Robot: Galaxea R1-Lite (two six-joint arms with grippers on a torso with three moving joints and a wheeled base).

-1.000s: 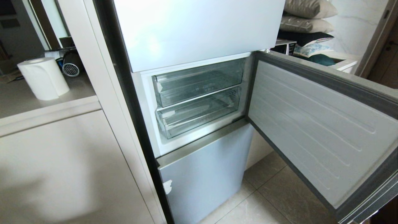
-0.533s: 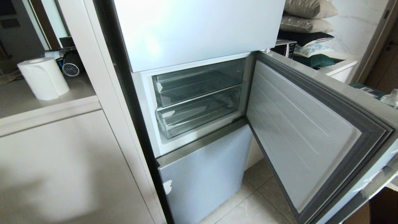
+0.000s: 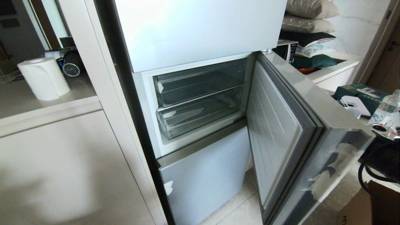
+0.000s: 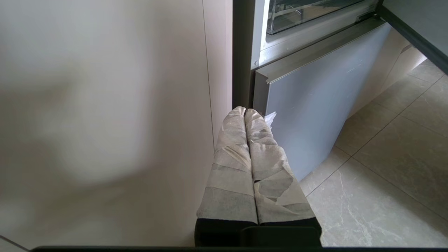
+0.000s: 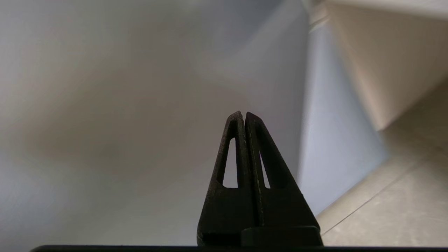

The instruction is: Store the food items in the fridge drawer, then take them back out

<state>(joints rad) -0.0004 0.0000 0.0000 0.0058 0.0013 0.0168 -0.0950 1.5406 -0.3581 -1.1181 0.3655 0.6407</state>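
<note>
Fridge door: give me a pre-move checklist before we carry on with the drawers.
1. Middle door clear of the drawers: ok, it stands open to the right.
2. Upper clear drawer pushed in: ok.
3. Lower clear drawer pushed in: ok; both look empty.
4. Food items located: not ok, none shows in any view.
5. Right gripper free: ok, shut on nothing, close to a pale-blue panel.
6. Left gripper free: ok, shut on nothing, near the bottom door.

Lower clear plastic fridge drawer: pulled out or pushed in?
Pushed in. The lower clear plastic drawer sits inside the compartment, its front set back like the upper clear tray's; no food visible inside.
</note>
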